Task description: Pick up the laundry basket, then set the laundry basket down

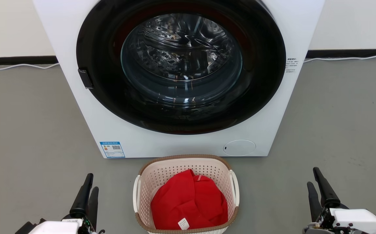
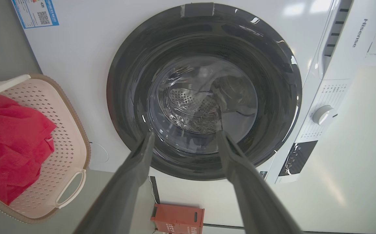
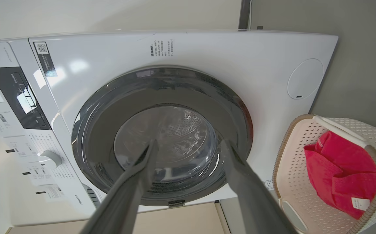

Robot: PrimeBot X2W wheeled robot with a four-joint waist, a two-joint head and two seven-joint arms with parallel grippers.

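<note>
Nearest the head camera, the left pincer [image 1: 92, 182] rises at the lower left and the right pincer [image 1: 312, 176] at the lower right. Both are over the grey floor [image 1: 28, 130] and well apart from the basket [image 1: 162, 177] that stands between them. From above, each pair of fingers shows a narrow gap. The wrist views show this better: the left fingers [image 2: 132, 169] and the right fingers [image 3: 134, 177] stand spread with a clear gap, so both pincers are released and hold nothing.

The basket rests on the floor just before the washer's [image 1: 188, 144] bottom edge, far from the floor's back edge, where a white cable [image 1: 12, 66] runs. A red cloth [image 1: 188, 201] with a white tag [image 1: 183, 223] fills it. White loop handles [image 1: 137, 191] sit on both of its sides.

The head view shows the washer's lower front: the round dark door [image 1: 181, 65] with the drum behind the glass, a blue label [image 1: 112, 149] at the lower left corner and a round flap [image 1: 239, 147] at the lower right. The wrist views add the top of the washer. The left one shows a white knob [image 2: 323, 115], the brand name and a red box [image 2: 178, 217] beside the washer. The right one shows the knob again and a dark display [image 3: 19, 94]. Each wrist view has the basket at its edge.
</note>
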